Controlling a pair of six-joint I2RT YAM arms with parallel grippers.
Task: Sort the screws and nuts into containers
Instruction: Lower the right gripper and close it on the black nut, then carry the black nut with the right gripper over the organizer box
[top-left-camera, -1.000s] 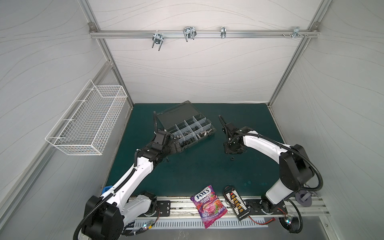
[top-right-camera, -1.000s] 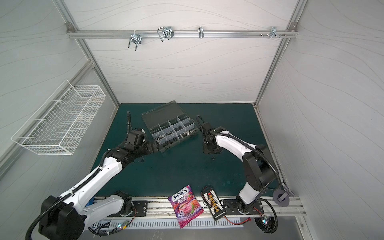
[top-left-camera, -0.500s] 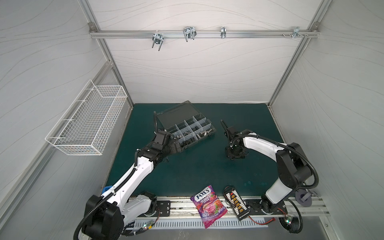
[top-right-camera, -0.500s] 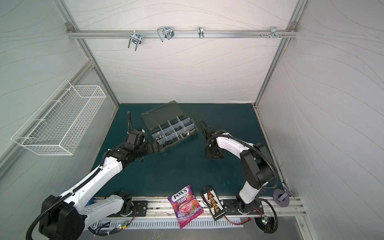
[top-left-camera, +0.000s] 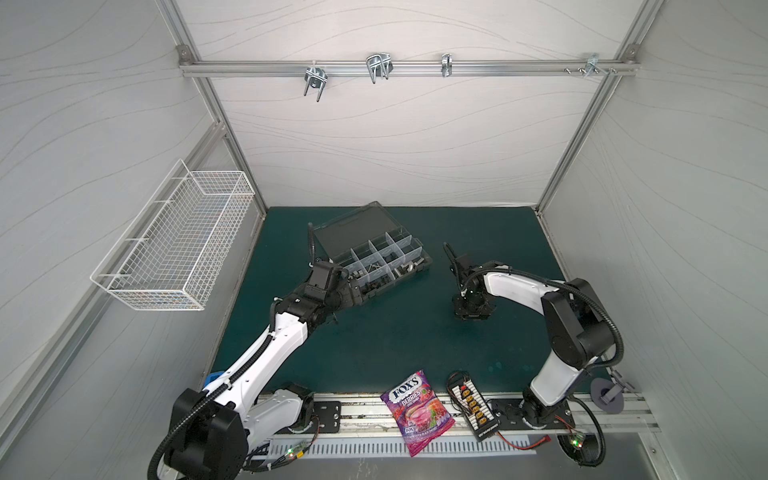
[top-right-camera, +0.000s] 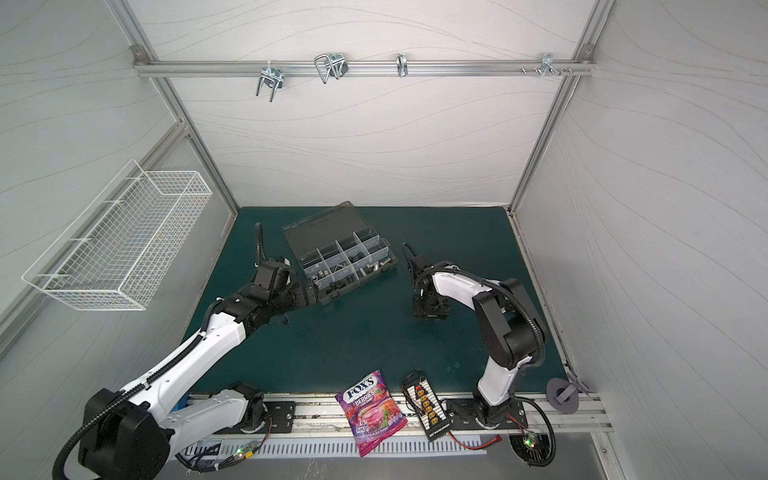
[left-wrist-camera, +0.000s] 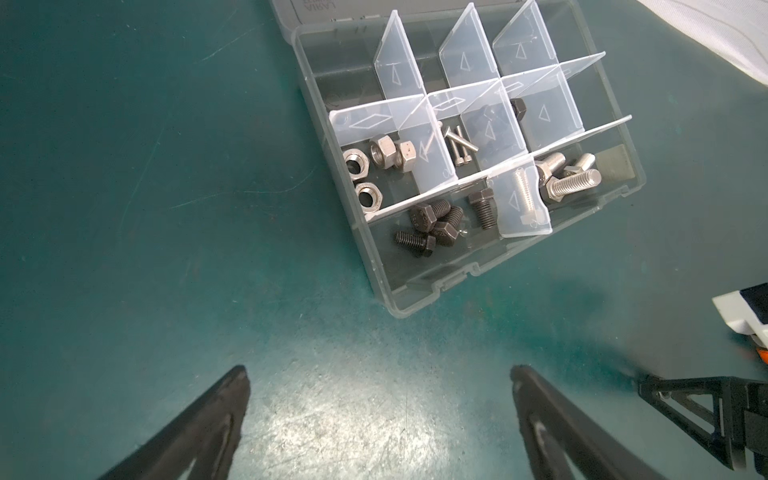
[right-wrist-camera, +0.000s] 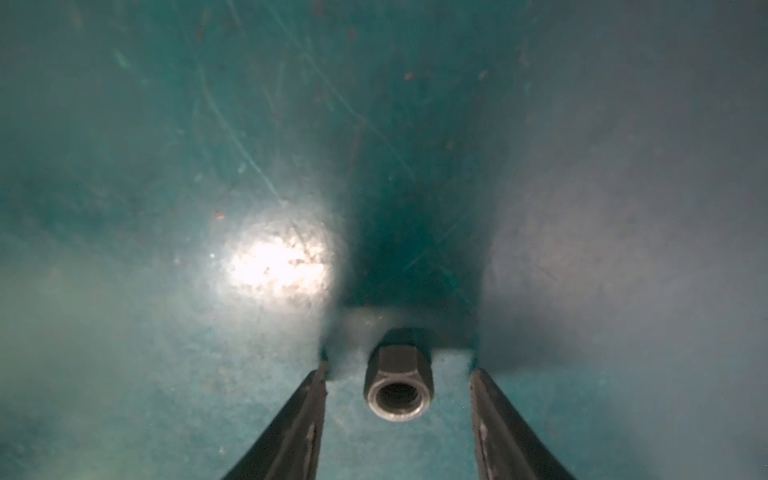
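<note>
Sitting between parted right jaws, nut (right-wrist-camera: 398, 384) untouched

L arm (top-left-camera: 266, 345) reaches from lower left of frame up toward centre, forearm low and near level; L hand (top-left-camera: 353, 291) w/ fingers (left-wrist-camera: 199, 436) spread wide, empty. R arm (top-left-camera: 573, 328) rises at lower right, elbow high, forearm bends back left toward centre; R hand (top-left-camera: 471, 316) points straight down, fingers (right-wrist-camera: 291, 428) partly apart, gripping nothing.
</note>
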